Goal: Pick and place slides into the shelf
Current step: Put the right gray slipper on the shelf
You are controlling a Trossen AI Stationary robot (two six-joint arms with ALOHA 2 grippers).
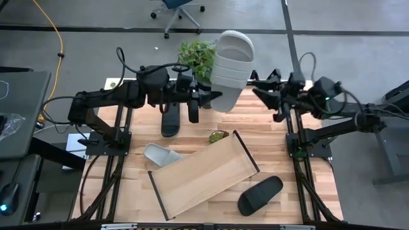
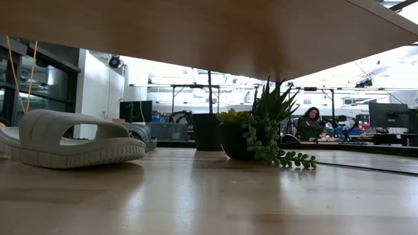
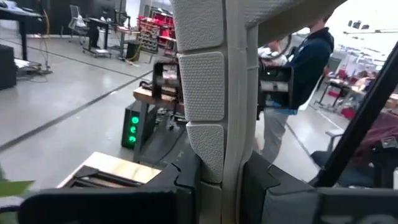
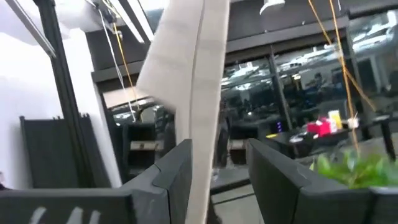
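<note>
The light grey slip-on slide [image 1: 231, 61] is high in the air over the far edge of the slatted wooden surface [image 1: 281, 156], upper side toward the overhead camera. I judge it is held by the left arm only, probably for a handover or to turn it before placing. In the left wrist view the left pincer [image 3: 221, 180] is narrowly closed on the slide's edge, its textured sole pads [image 3: 202, 87] standing upright between the two dark fingers. In the right wrist view the right pincer [image 4: 217, 168] stands a little wider, with the pale edge of the slide [image 4: 186, 68] passing between its fingers; it is not holding it.

The flat light-wood shelf with dark edges [image 1: 204, 172] lies empty and diagonal in the middle. A second grey slide [image 1: 160, 155] lies just beside its left end, one black slide [image 1: 260, 195] near its right end, another black slide [image 1: 170, 121] under the left arm. A small potted plant [image 1: 218, 135] sits near the shelf.
</note>
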